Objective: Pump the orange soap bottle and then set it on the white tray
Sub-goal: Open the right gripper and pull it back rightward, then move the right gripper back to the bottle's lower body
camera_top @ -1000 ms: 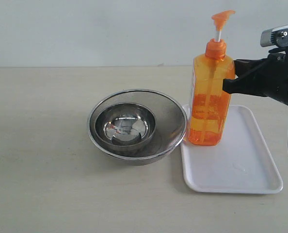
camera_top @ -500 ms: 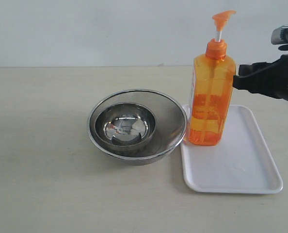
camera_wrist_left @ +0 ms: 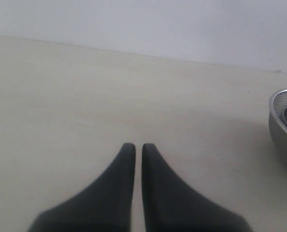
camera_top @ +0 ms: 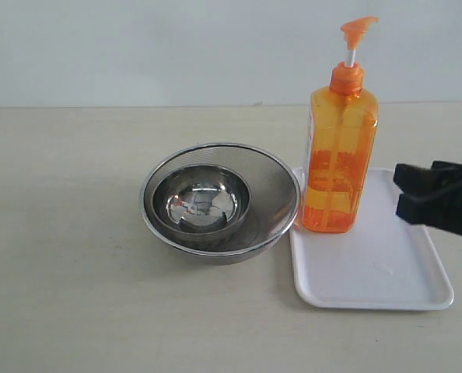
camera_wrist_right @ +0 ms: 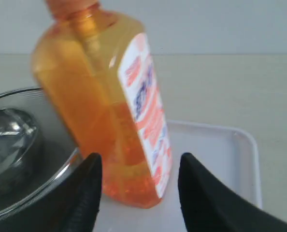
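Though the orange bottle (camera_top: 338,167) stays put, the right hand (camera_top: 400,190) has lowered.

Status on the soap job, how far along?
The soap bottle stands upright on the white tray. In hand: nothing; the right claw is open and clear of it, the left claw shut over the table. Pumping can't be judged here. Left: the right claw still has to grip the bottle.

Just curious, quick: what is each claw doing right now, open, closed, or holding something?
Left claw: closed, holding nothing.
Right claw: open, holding nothing; the soap bottle stands free on the tray.
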Controlling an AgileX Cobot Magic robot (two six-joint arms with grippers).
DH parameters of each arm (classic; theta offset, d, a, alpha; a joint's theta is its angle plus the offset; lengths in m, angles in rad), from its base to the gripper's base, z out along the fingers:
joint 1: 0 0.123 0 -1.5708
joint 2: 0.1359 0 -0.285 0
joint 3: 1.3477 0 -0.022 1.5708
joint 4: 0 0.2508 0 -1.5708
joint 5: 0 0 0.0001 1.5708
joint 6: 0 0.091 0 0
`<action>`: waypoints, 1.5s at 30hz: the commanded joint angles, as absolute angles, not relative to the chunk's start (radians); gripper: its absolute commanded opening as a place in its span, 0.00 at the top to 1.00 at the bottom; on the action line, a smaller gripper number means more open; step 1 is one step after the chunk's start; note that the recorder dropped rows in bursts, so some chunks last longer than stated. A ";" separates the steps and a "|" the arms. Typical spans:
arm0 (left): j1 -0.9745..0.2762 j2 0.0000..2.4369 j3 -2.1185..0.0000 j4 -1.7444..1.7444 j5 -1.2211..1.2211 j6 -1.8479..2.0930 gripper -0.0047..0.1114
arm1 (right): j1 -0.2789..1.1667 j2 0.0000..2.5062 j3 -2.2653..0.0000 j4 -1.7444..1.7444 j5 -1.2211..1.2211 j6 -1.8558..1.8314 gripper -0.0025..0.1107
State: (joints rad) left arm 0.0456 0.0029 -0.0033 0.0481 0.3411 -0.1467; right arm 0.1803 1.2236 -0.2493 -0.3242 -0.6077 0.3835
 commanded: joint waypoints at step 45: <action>0.049 0.000 0.000 0.051 0.342 -0.150 0.92 | 0.379 1.379 -0.330 -0.159 -0.776 0.229 0.05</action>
